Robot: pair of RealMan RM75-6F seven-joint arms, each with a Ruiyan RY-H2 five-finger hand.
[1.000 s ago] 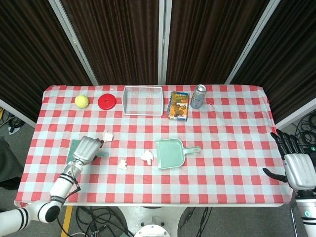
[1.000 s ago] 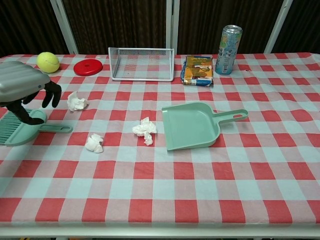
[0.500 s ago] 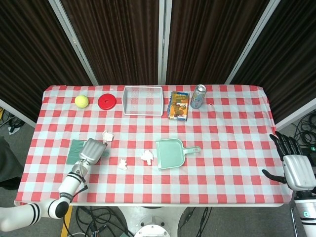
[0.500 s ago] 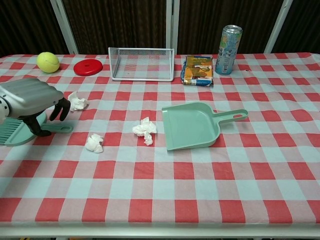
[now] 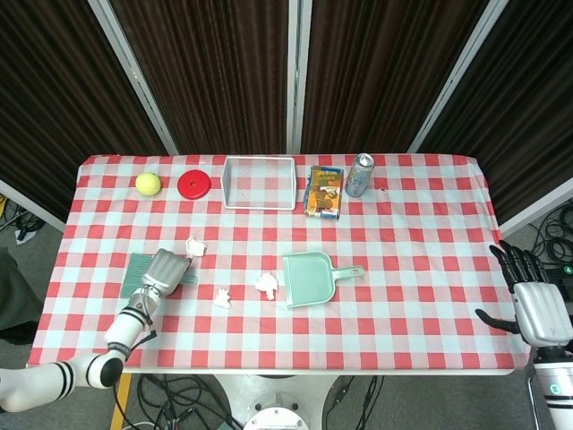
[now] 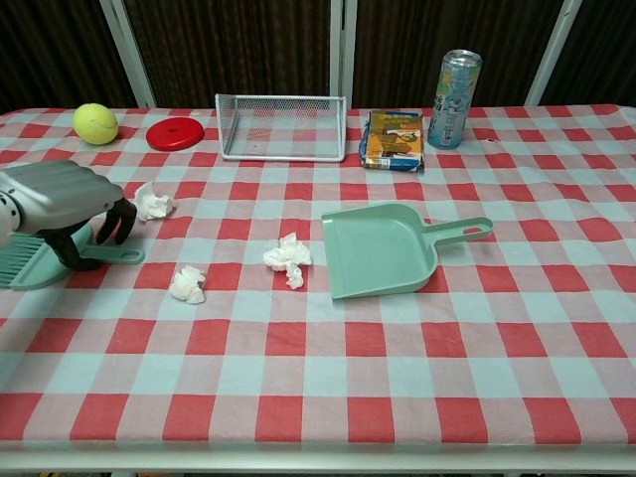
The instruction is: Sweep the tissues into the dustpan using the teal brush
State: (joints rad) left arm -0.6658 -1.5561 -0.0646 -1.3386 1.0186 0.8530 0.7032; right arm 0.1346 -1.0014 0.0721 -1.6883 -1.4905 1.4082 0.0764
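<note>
Left hand (image 6: 62, 199) is lowered over the teal brush (image 6: 30, 262) at the surface's (image 6: 397, 378) left edge, dark fingers (image 6: 117, 221) curled around the handle; three crumpled tissues (image 6: 286, 257) are scattered between brush and dustpan (image 6: 383, 249), mid-surface; right hand (image 5: 540, 305) is seen off the right edge, fingers spread, holding nothing.

Lab test setup: checkered tablecloth (image 5: 412, 260), dark curtain backdrop (image 5: 206, 72), loose cables on floor (image 5: 179, 394).
</note>
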